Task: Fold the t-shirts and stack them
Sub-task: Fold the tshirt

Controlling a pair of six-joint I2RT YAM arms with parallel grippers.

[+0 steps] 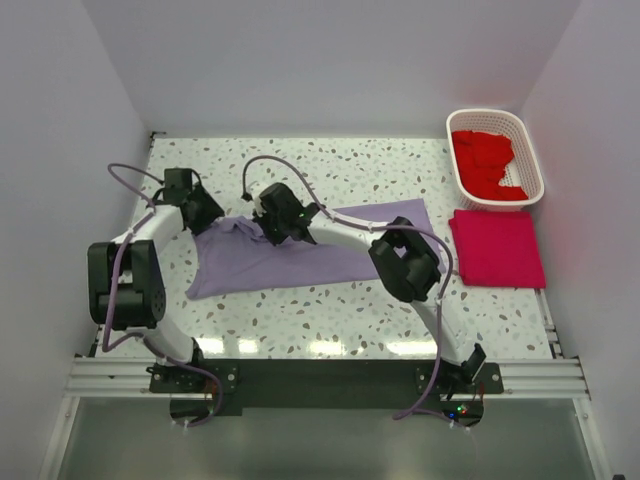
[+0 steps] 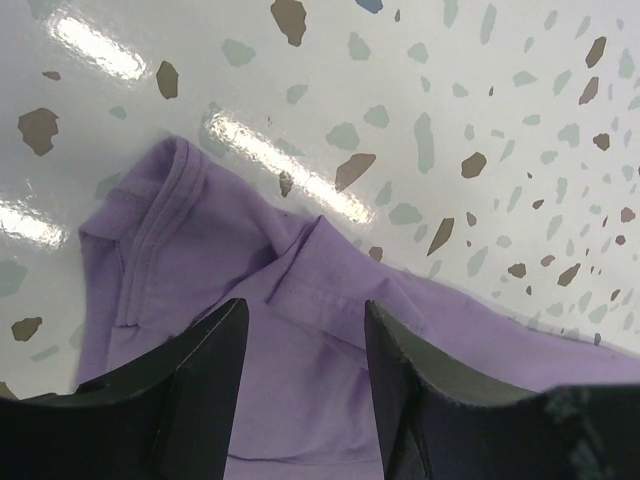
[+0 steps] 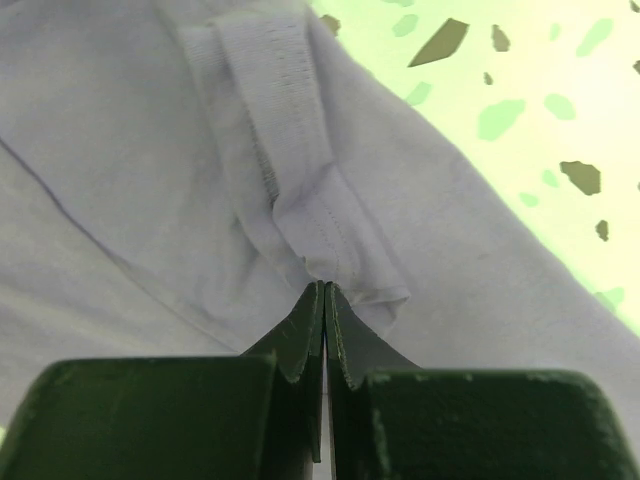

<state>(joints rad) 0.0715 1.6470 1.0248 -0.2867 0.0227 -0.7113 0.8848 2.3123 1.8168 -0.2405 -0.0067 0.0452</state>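
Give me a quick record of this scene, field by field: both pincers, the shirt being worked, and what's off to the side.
purple shirt: rumpled, spread on the table
left pincer: open, over the shirt's collar end
right pincer: shut on a seamed fold of the shirt
red shirt: folded flat, right side of table
basket: white, far right corner, holds loose red clothes
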